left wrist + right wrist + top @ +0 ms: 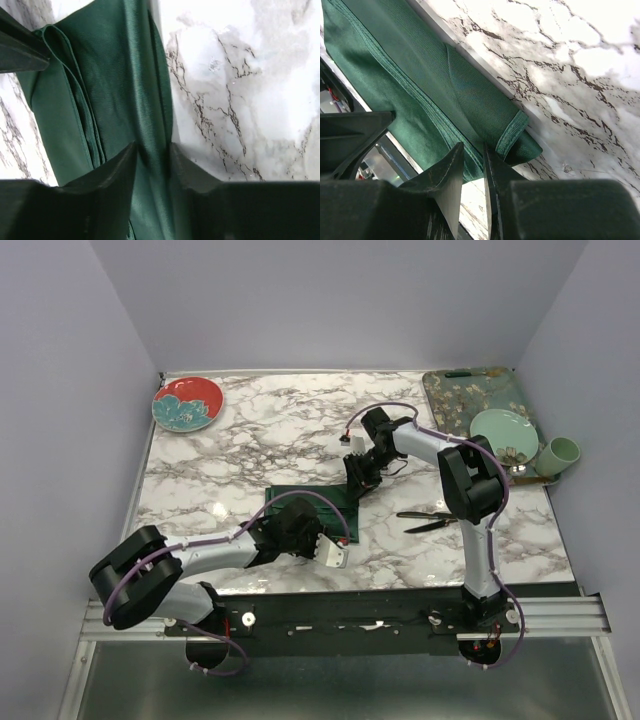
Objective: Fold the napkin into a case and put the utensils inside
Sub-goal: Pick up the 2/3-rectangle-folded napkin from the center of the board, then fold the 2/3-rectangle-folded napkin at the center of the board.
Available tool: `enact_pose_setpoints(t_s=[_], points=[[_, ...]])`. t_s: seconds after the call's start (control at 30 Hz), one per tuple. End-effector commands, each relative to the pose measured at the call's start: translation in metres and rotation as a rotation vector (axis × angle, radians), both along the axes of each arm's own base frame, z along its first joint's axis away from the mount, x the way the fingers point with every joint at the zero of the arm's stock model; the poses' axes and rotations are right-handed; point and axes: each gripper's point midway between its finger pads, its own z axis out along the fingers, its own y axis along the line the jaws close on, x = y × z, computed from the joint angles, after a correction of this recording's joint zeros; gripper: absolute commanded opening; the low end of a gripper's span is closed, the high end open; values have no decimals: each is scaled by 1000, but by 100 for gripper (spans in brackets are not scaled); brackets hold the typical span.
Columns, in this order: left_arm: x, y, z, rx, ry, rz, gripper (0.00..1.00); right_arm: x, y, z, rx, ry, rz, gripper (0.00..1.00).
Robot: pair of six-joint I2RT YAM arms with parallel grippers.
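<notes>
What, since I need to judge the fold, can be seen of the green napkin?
The napkin is plain dark green cloth with a fine ribbed weave and stitched hems, folded into several layers as a rough rectangle. It lies on the marble table, near the front middle. The left gripper pinches a raised ridge of it, and the right gripper nips its edge beside a rolled, hemmed corner. From above, its near part is hidden under the left gripper.

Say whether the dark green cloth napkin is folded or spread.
Folded: the dark green cloth napkin shows several stacked hemmed layers.
</notes>
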Motion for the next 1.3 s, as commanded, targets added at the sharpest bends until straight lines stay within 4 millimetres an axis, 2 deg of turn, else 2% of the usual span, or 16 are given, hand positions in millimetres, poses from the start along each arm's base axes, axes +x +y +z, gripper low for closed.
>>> enact_pose_setpoints(t_s=[0.0,0.2,0.3,0.37,0.43,0.5,0.53,0.57,0.6,0.63,0.7,0.73,0.8,0.83,1.03,1.27], points=[[-11,10,-16,59,35,-26,32,-2,-20,-33,-126,-12,34,30],[-18,-1,2,22,117,-45,8,-1,-21,-33,-125,-28,49,30],[-14,-4,12,-1,198,-14,1,-1,-21,-33,-125,-34,55,30],[-14,-10,19,-11,283,-7,0,-1,-22,-34,-126,-37,60,30],[-1,-10,32,-41,338,34,0,-1,-22,-33,-125,-39,61,30],[4,-15,33,-69,428,67,0,-1,-22,-33,-124,-42,61,30],[16,-14,43,-86,451,94,0,-1,-22,-33,-122,-42,64,30],[20,-13,37,-80,496,117,0,0,-21,-32,-121,-44,64,30],[21,-16,40,-101,542,125,0,0,-21,-32,-122,-47,63,30],[33,-15,48,-119,563,152,0,1,-21,-31,-117,-49,65,30],[39,-15,42,-121,653,188,0,2,-20,-30,-114,-52,65,30],[45,-21,54,-154,692,185,0,2,-19,-29,-112,-53,66,30],[57,-16,49,-165,769,235,0,4,-18,-28,-110,-57,64,30],[61,-20,57,-188,806,229,0,4,-17,-28,-105,-57,65,30],[85,-14,53,-227,947,305,0,6,-16,-26,-102,-58,66,30],[106,-6,29,-257,1145,466,1,7,-15,-24,-92,-67,79,30]])
